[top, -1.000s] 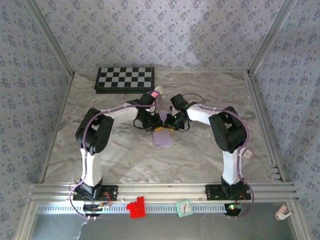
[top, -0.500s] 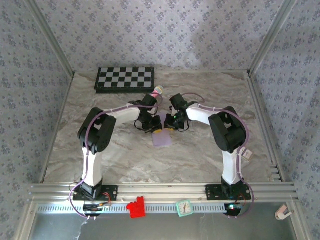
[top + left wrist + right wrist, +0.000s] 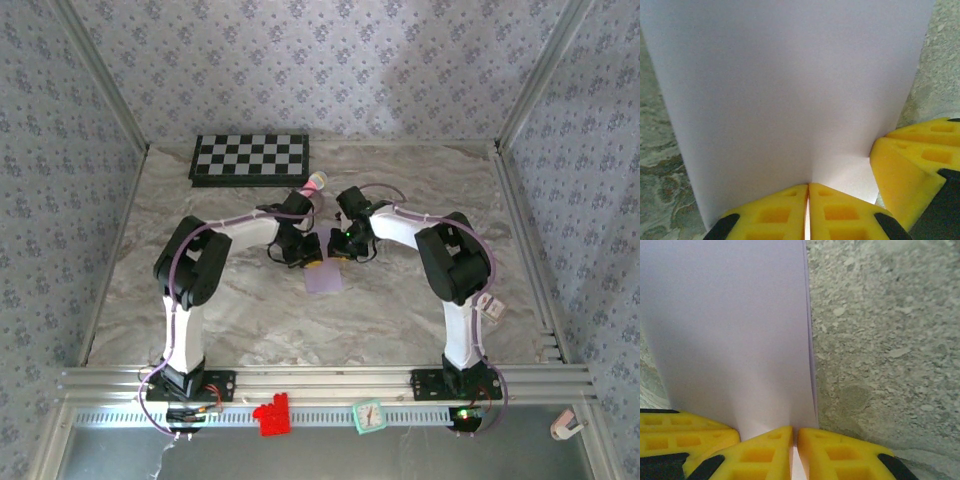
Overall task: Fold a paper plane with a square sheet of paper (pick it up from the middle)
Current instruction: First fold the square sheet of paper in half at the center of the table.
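Your left pincer (image 3: 808, 199) is closed, its yellow fingers pressed together about halfway along the square sheet of paper (image 3: 324, 278), towards its left side. Your right pincer (image 3: 795, 437) is closed too, at the sheet's right side, just across from the left. In the overhead view the sheet sits near the middle of the desk (image 3: 420, 320). Both pincers meet about halfway along it, and the sheet reaches on toward 12 o'clock and toward 6 o'clock, toward the arm bases.

In the right wrist view, the sheet's 3 o'clock edge looks like two layers lying close together. I judge that one fold is already in and you are partway through forming a crease, not just starting. There is no sharp tip or dart outline yet, so most of the folding lies ahead. Whether the free ends rest on the desk or hang just above it, I cannot tell.

The next move calls for both arms travelling together and keeping the same spacing. Otherwise the thin paper will buckle or tear between the two grips. Keep the sheet level as you carry it, and let go only once the layers line up. The checkered board (image 3: 250, 158) at 11 o'clock and the pink toy microphone (image 3: 315, 183) at 12 o'clock are apart from the sheet.
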Available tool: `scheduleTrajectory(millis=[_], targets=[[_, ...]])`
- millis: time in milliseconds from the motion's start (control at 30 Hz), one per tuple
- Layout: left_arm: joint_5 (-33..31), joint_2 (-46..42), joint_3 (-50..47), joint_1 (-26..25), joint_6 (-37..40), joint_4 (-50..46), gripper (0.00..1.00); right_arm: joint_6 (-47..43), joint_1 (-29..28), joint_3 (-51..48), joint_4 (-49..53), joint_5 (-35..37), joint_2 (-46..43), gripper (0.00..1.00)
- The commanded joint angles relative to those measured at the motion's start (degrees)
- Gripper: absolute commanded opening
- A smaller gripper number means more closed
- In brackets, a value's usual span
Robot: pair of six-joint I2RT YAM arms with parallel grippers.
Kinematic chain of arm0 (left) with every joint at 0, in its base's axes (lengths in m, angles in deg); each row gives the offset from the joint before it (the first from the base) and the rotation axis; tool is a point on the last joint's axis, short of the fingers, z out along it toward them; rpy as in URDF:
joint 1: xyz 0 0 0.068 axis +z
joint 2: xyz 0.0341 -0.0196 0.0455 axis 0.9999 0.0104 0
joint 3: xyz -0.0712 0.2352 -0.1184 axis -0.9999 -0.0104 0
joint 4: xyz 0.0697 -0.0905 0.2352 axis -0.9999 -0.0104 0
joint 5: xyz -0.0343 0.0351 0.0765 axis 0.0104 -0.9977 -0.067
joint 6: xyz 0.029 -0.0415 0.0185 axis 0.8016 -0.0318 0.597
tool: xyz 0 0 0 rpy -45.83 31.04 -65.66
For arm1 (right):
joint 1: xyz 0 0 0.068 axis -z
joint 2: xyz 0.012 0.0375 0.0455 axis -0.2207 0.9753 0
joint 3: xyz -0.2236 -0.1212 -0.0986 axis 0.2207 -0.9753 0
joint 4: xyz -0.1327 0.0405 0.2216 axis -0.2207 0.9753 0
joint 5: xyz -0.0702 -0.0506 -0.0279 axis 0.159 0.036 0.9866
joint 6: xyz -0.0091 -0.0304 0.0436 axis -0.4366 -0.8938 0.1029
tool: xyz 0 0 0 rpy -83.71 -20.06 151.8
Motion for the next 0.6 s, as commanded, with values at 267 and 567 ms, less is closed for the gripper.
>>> scheduleTrajectory(millis=[267, 567], targets=[[-4.72, -5.23, -6.35, 3.28, 2.19, -7.78, 0.11, -2.82, 1.17, -2.14, 10.59, 13.34, 7.32, 0.18], [-10.96, -11.0, -2.31, 4.73, 6.54, -16.12, 0.11, -2.55, 1.18, -1.37, 11.18, 13.91, 7.68, 0.19]])
